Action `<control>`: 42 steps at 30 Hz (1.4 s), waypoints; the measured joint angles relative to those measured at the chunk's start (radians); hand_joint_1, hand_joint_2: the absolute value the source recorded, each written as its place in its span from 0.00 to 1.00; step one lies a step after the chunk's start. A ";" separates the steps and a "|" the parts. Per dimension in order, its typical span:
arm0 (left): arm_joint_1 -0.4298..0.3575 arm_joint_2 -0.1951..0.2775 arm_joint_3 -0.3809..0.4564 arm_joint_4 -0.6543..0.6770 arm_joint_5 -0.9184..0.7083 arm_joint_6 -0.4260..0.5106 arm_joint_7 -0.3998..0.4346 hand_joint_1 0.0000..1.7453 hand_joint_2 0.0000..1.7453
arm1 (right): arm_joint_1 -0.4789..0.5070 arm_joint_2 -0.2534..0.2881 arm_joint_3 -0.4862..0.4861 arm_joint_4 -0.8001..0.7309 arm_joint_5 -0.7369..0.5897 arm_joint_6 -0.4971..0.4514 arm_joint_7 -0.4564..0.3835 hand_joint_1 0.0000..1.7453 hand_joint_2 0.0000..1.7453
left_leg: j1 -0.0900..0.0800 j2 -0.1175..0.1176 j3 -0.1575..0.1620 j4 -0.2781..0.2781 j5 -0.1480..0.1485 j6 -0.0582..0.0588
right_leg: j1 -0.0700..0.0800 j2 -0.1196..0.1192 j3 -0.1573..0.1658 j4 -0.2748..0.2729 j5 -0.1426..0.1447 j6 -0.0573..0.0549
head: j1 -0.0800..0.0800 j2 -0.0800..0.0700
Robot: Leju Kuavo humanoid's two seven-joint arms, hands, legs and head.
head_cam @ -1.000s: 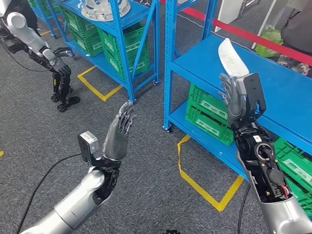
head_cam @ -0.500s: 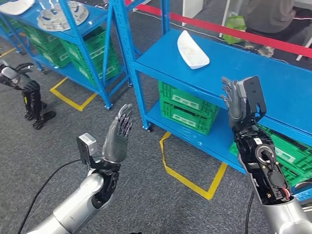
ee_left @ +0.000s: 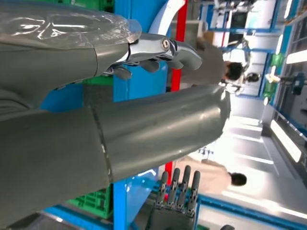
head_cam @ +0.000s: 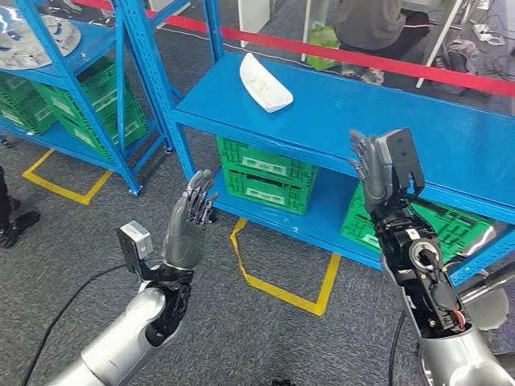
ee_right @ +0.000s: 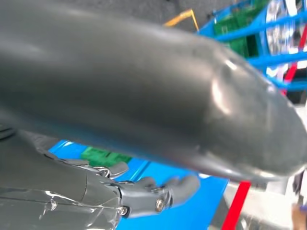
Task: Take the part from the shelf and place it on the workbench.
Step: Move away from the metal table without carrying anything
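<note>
White curved part (head_cam: pixel 265 82) lies on blue shelf (head_cam: pixel 364 121), looks light, stiff, probably slick, best pinched at its rim; left hand (head_cam: pixel 189 225) and right hand (head_cam: pixel 372 169) both empty, fingers spread.

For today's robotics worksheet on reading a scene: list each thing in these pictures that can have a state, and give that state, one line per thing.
white part: lying on the blue shelf, untouched.
left hand: raised, fingers apart, holding nothing.
right hand: raised in front of the shelf, holding nothing.
green crates: stowed on the lower shelf level.
person: behind the red barrier, seated as far as can be told.
</note>
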 joint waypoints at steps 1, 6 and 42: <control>0.003 0.000 0.000 0.000 0.000 0.000 0.001 0.00 0.00 | 0.003 0.000 0.000 0.000 0.000 0.000 0.000 0.00 0.00 | 0.002 0.011 -0.001 0.001 -0.001 -0.002 | -0.005 -0.006 -0.007 0.026 -0.006 0.006 | 0.004 0.000; 0.004 0.001 0.000 -0.001 0.000 0.000 0.002 0.00 0.00 | 0.004 0.000 0.000 -0.002 0.001 0.000 0.001 0.00 0.00 | 0.010 0.060 -0.012 0.041 -0.023 -0.034 | -0.016 -0.064 0.137 -0.218 0.093 0.024 | 0.030 0.000; -0.010 0.011 0.000 -0.013 -0.005 -0.008 0.014 0.00 0.00 | 0.005 0.000 0.000 -0.022 0.005 -0.007 0.020 0.00 0.00 | 0.004 0.035 -0.020 0.048 -0.027 -0.011 | -0.007 -0.028 0.148 -0.247 0.089 -0.006 | 0.010 0.000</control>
